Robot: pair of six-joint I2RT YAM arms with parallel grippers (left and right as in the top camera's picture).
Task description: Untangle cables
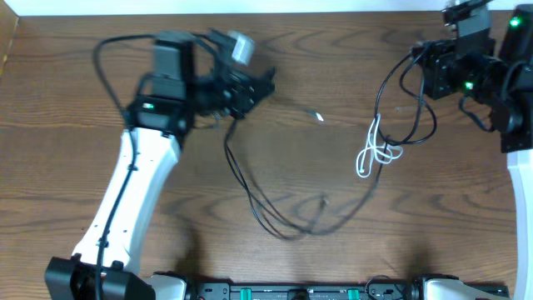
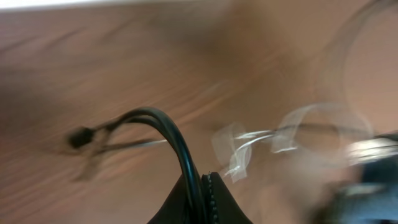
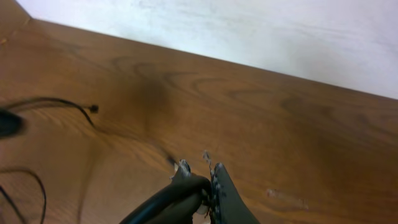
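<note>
"2 cords are to be parted. How is the scene laid out, from the biggest thing down?"

"Both are seen over the brown wooden table (image 1: 333, 50). The long thin black cord (image 1: 250, 196) is hung from the left gripper (image 1: 250, 87), sags wide toward the near edge, and is led up again toward the right gripper (image 1: 419, 60). The shorter white cord (image 1: 373, 157) is bunched in small loops right of centre, where it is met by the black one. Which lies on top cannot be told. 2 small plug ends (image 1: 318, 117) are seen on the wood near the middle."

"And the claws?"

"Each is clamped on the black cord. In the blurred left wrist view a doubled strand is pinched between closed fingers. In the right wrist view a dark strand is gripped likewise."

"How is the step done well?"

"The step in hand is judged to be drawing the black cord out of the white bundle. The pull should be made slowly, with the grippers moved apart and the strand lifted just off the wood, so that the white loops are not dragged along. If the bundle is seen to travel, tension should be eased and a grip taken nearer the crossing. A plug end snagged in a loop is the likely fault."
</note>
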